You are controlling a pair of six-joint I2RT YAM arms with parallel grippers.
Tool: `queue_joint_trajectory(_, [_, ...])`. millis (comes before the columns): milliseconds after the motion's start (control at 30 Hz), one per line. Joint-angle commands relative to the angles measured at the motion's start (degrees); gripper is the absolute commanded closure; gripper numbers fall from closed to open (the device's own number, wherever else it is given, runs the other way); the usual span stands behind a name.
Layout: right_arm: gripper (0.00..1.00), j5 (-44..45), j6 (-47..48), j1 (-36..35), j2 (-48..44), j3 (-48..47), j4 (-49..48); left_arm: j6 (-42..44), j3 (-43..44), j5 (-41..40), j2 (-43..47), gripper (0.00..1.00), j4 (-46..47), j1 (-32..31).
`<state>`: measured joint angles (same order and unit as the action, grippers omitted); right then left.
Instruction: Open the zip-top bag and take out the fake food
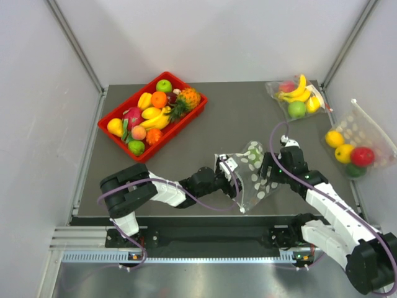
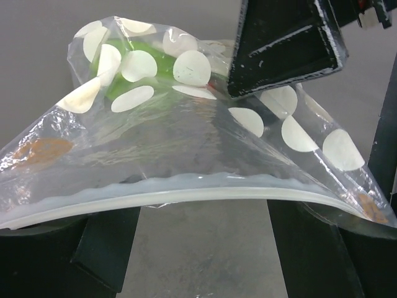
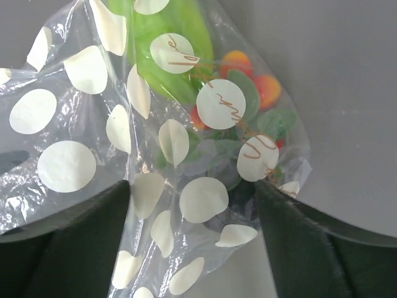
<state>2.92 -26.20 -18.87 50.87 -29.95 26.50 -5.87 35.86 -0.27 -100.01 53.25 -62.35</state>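
Observation:
The dotted zip-top bag point(image 1: 253, 177) lies between my two grippers near the table's front edge. In the left wrist view its white zip strip point(image 2: 186, 195) arches across both fingertips of my left gripper point(image 2: 198, 214), whose jaws stand wide apart. A green fruit point(image 2: 146, 62) shows inside. My right gripper point(image 3: 192, 205) is also wide open and straddles the bag's far end, where the green fruit point(image 3: 170, 31) and an orange-pink fruit point(image 3: 251, 71) sit among leaves. One right finger point(image 2: 282, 43) touches the bag from above. In the top view the left gripper point(image 1: 231, 169) and right gripper point(image 1: 271, 169) flank the bag.
A red tray point(image 1: 110, 118) of mixed fake fruit stands at the back left. A clear bag with bananas and a green apple point(image 1: 298, 96) lies at the back right. A bigger dotted bag of yellow and red fruit point(image 1: 356, 146) lies at the right edge.

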Motion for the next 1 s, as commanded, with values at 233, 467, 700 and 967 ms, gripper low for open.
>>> queue_joint_trajectory(233, [0.69, -9.1, -4.6, -0.3, -0.7, 5.7, -5.1, -0.9, 0.1, 3.3, -1.6, 0.14, 7.6, -1.6])
queue_joint_trajectory(467, [1.0, -9.3, -5.4, -0.4, -2.0, 6.2, -6.5, -4.9, 0.3, 7.7, -6.7, 0.14, 12.7, -1.8])
queue_joint_trajectory(700, [1.0, -10.7, -8.2, -0.5, -3.4, 8.0, -10.1, -7.4, 1.8, 10.2, -10.5, 0.13, 15.7, -3.5])
queue_joint_trajectory(967, [1.0, -11.6, -8.3, -0.5, -5.3, 8.6, -9.3, -4.9, 3.7, 0.4, -14.3, 0.11, 16.5, -3.9])
